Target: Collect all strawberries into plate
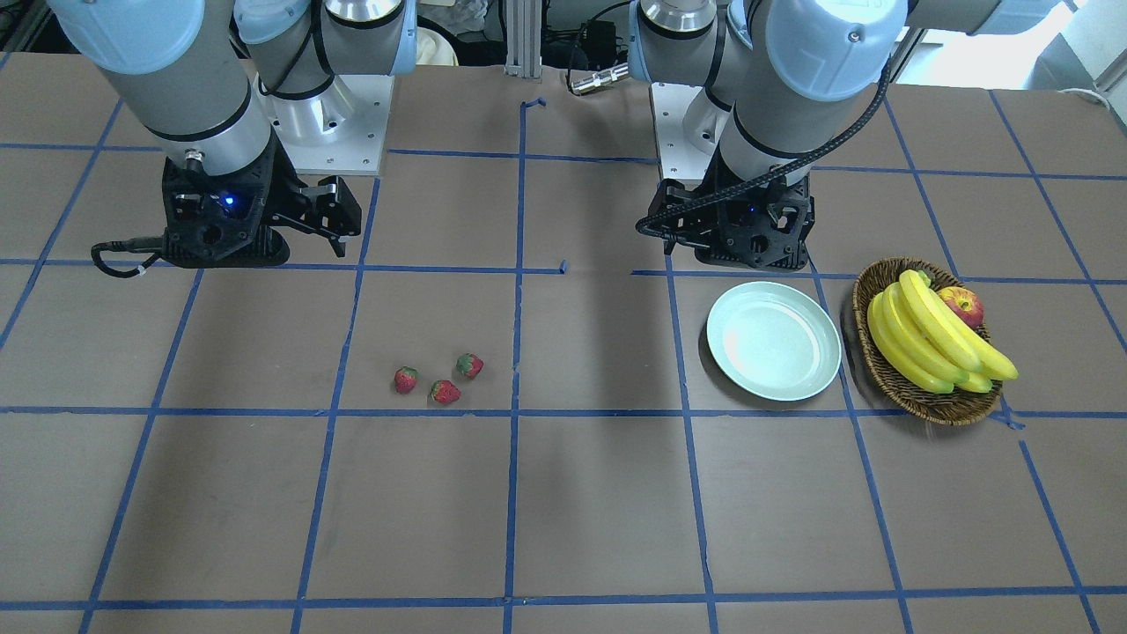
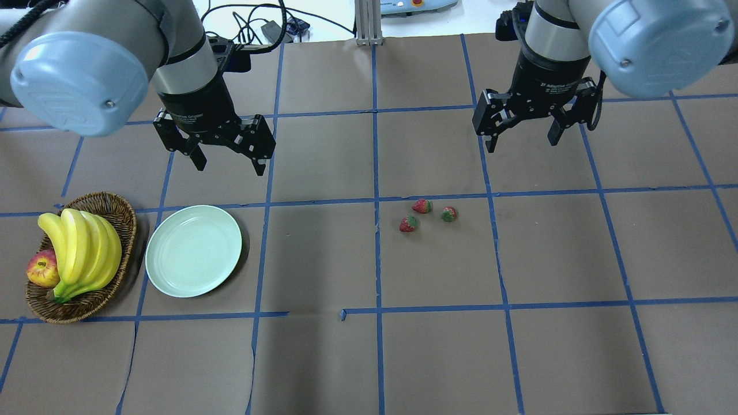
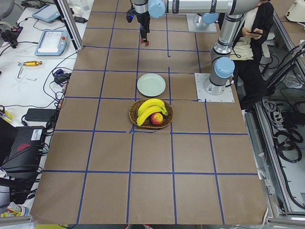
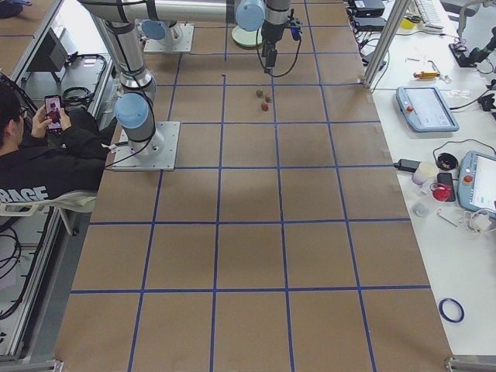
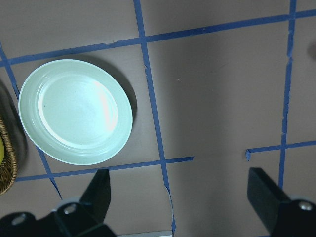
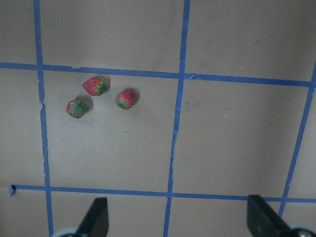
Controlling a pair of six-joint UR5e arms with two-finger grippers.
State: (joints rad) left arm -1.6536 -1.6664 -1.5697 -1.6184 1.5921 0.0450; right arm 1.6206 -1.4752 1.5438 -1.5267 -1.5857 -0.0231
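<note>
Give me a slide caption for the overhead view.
Left gripper and right gripper hang open; strawberries lie on the robot's right, plate empty beside the basket on its left.

Robotics lab. Evidence: bench (image 3: 109,191) w/ brown cover and blue tape grid (image 3: 152,172); two industrial arms (image 3: 224,47) on bolted base plates (image 3: 202,95); teach pendants (image 4: 427,109), cables (image 3: 285,141) alongside; alu. frame post (image 3: 67,24); seated operator (image 4: 46,167).
</note>
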